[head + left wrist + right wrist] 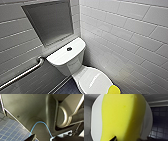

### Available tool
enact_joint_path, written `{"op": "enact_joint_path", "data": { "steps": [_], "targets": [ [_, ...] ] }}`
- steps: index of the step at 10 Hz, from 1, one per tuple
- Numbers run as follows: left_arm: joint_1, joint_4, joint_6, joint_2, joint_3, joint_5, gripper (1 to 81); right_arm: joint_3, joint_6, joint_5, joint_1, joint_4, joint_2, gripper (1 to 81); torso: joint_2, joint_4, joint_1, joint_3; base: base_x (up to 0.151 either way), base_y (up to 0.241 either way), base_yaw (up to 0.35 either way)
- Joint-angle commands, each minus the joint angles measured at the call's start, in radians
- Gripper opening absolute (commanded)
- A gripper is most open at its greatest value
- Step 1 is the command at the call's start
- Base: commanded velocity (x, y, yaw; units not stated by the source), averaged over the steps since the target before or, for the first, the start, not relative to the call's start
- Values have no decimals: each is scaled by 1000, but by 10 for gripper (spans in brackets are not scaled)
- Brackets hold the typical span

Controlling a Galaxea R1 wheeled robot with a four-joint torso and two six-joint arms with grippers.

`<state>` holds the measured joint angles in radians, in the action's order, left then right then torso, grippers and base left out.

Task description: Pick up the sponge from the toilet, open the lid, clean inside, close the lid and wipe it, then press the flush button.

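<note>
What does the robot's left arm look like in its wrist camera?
Smooth dark grey housing with a pale round ring fitting and a small round mark. A thin light-blue cable loops across it toward a whitish bracket.

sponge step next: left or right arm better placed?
Right, probably. The sponge looms close in the right wrist view, over the white lid. The left wrist view faces the robot's own body and blue floor tiles.
</note>
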<state>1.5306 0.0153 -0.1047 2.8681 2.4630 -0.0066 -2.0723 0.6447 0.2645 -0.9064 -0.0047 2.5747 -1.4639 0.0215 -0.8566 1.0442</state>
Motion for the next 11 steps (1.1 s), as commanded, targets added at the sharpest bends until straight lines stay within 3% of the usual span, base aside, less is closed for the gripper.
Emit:
{"op": "enact_joint_path", "data": {
  "steps": [1, 5, 11],
  "targets": [
    [27, -5, -7, -4, -7, 96, 811, 72, 3, 67, 85, -55, -21, 811, 0, 0, 0, 0, 0, 0, 0],
    [26, -5, -7, 11, -7, 94, 811, 170, 3, 105, 120, -75, -78, 811, 0, 0, 0, 0, 0, 0, 0],
    [26, -2, -6, 8, -9, 96, 811, 100, 3, 93, 117, -70, -39, 811, 0, 0, 0, 0, 0, 0, 0]
  ]
}}
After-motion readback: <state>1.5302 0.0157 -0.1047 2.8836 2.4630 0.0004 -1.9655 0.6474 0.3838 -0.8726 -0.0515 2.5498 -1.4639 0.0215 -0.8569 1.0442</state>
